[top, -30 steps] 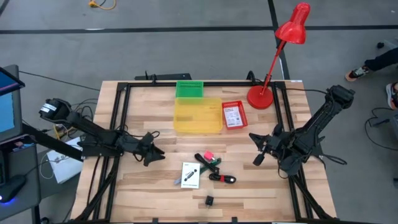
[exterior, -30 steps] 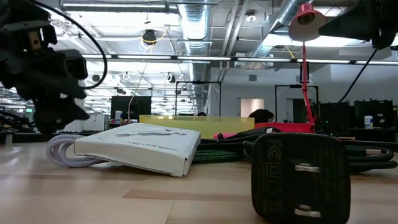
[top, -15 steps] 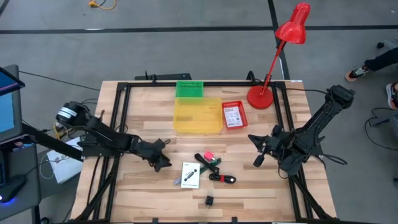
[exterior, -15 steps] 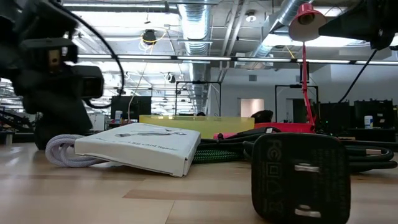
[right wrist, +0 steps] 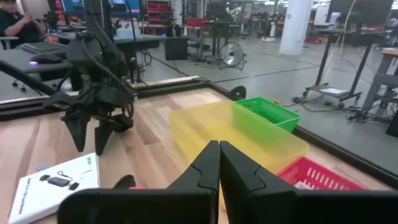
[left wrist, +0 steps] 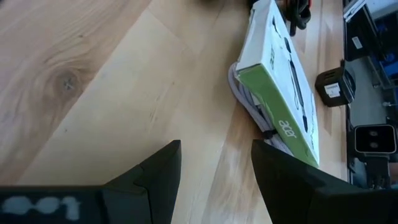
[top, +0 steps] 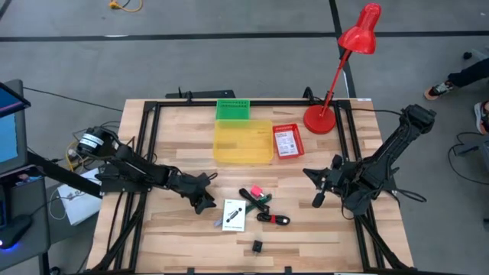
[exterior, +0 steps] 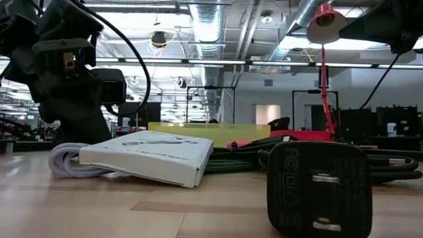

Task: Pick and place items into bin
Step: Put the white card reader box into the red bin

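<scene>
Left gripper (top: 205, 200) is low over the bench (top: 176, 229), just beside the left edge of the white box (top: 234, 215), not touching it. Fingers (left wrist: 149, 180) are spread apart, bare wood showing between them, nothing held. From the left wrist view the box (left wrist: 280, 74) lies flat with a green side face, and a grey coiled cable (left wrist: 249, 109) sticks out from under it. In the low view the left gripper (exterior: 73, 99) hangs right behind that box (exterior: 149, 155) and cable (exterior: 66, 158).

Right gripper (top: 316, 191) sits off the bench surface on the right side, well apart from the items. Its fingers (right wrist: 208, 165) are pressed together, holding nothing.

Items still on the bench:
- white box, front centre
- green-and-pink bundle (top: 256, 194) just right of the box, with a coiled black cable with a red strap below it
- small black plug adapter (top: 257, 246) near the front edge, alone; it fills the foreground in the low view (exterior: 320, 188)

Bins at the back centre: yellow bin (top: 242, 142), green basket (top: 232, 109) behind it and touching, red basket (top: 287, 140) on its right side with a white label card inside. The yellow bin looks empty.

Red desk lamp (top: 336, 69) stands at the back right corner.
</scene>
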